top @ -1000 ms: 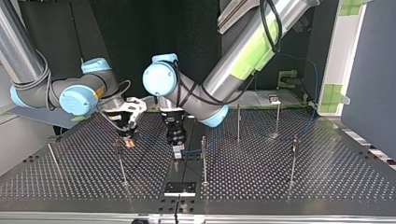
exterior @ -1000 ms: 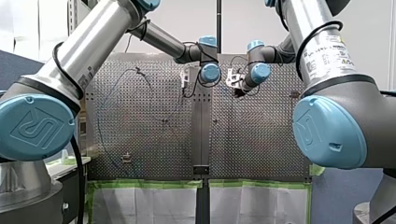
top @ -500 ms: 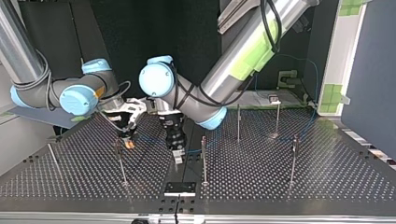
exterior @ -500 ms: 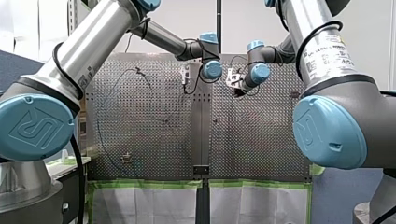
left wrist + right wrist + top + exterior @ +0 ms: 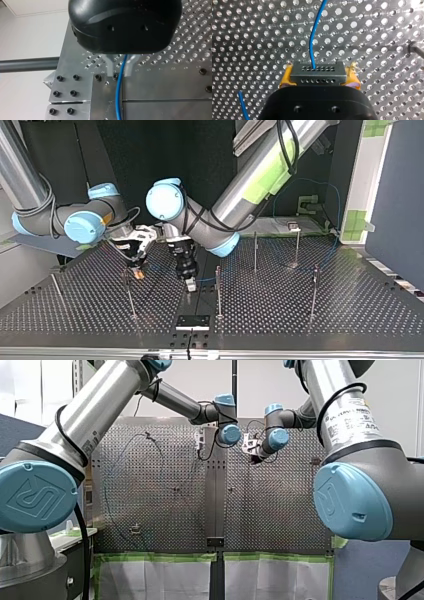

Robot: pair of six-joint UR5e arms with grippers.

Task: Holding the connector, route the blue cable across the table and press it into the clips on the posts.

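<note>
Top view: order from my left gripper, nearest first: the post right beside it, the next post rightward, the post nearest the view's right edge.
1. Centre post: just right of the left gripper.
2. Next post: further right, set back.
3. Right-edge post: far right.

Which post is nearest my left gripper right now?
The post just to the top view's right of my left gripper. The blue cable runs between them; every other post stands clearly farther off.
</note>
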